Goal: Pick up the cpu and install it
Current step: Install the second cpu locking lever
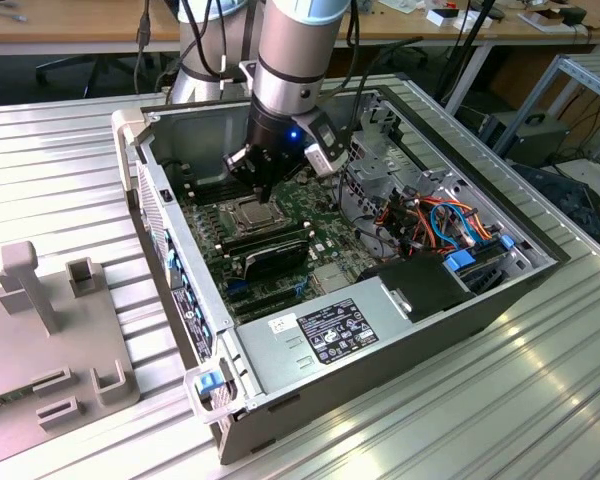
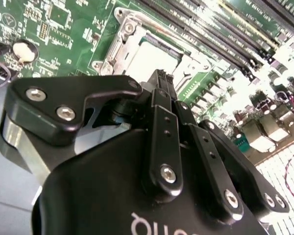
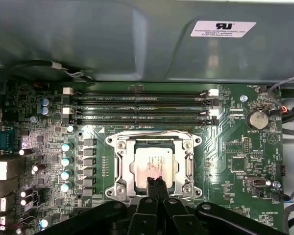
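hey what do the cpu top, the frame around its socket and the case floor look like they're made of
The cpu top looks like dull silver-grey metal with a matte, pale sheen.
The socket frame seems to be brighter bare steel, with shiny glints and screw heads at its corners.
The case floor looks like grey sheet metal with pressed ridges, though it may be painted.

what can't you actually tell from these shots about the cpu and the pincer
- Whether the cpu is fully seated in its socket: the pincer covers its near edge in the first wrist view.
- Contact between fingertips and cpu: hidden by the pincer body in the second wrist view.
- The cpu in the exterior view: too small, under the arm.
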Robot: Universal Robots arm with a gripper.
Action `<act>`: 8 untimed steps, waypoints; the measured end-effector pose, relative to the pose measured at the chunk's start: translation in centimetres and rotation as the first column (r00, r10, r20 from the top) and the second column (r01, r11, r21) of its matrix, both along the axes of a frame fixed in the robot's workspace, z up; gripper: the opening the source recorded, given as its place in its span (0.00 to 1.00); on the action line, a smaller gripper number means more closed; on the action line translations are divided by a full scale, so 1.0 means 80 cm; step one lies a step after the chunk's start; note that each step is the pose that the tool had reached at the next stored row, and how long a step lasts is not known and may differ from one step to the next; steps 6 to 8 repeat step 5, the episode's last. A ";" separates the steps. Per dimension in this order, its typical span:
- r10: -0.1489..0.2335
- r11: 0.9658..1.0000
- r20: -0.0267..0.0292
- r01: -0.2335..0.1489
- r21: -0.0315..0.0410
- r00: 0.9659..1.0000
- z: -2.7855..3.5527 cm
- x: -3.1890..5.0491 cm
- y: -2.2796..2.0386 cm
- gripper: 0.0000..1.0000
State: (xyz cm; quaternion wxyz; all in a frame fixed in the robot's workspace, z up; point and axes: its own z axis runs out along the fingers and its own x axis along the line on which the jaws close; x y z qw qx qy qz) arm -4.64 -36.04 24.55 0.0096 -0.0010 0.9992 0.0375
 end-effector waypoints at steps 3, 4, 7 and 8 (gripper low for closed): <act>0.000 1.000 0.000 0.000 0.000 1.000 0.0004 0.000 0.0000 0.11; 0.000 1.000 0.000 0.000 0.000 1.000 0.0005 0.000 0.0000 0.11; 0.000 1.000 0.000 0.000 0.000 1.000 0.0005 0.000 0.0000 0.11; 0.000 1.000 0.000 0.000 0.000 1.000 0.0005 0.000 0.0000 0.11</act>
